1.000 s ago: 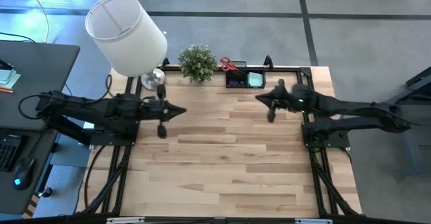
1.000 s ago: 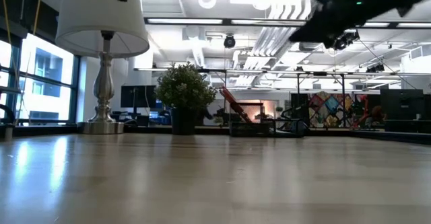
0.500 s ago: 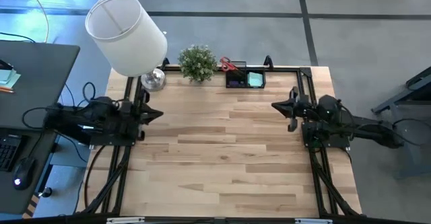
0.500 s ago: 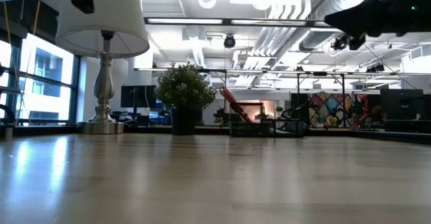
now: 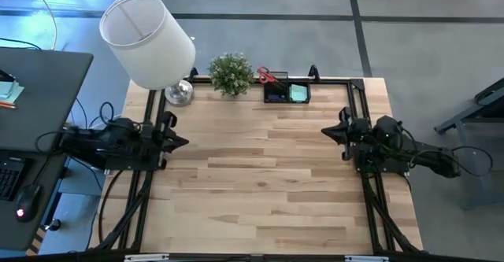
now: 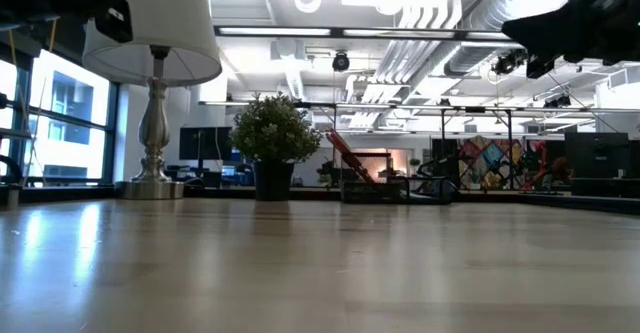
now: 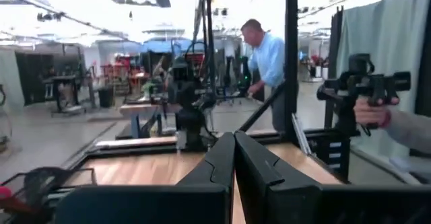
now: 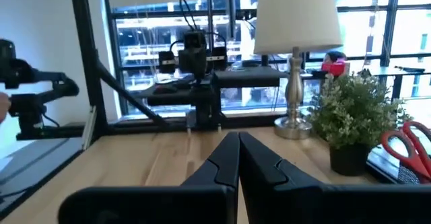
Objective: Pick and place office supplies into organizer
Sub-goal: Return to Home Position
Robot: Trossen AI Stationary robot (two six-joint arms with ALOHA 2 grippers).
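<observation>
The black organizer (image 5: 287,94) stands at the table's far edge, right of the potted plant (image 5: 231,73). It holds a mint-green sticky-note pad (image 5: 298,94) and dark items, and the red-handled scissors (image 5: 268,76) stick up from its far left corner. The right wrist view shows the scissors (image 8: 406,145) beside the plant (image 8: 353,120). My left gripper (image 5: 183,142) is shut and empty, raised over the table's left edge. My right gripper (image 5: 327,132) is shut and empty near the right edge. Both wrist views show the fingertips together, left (image 7: 234,140) and right (image 8: 238,140).
A lamp with a white shade (image 5: 150,40) stands on its silver base (image 5: 179,94) at the far left corner. Black frame rails (image 5: 358,105) run along the table's sides. The wooden top (image 5: 260,175) lies between the arms. A person (image 7: 266,56) and a hand holding a device (image 7: 370,109) show beyond the table.
Both arms have drawn back from the table's middle. The left gripper has moved toward the left edge and come lower. The right gripper has moved toward the right edge and slightly toward the near edge. The organizer and its contents have stayed put.
</observation>
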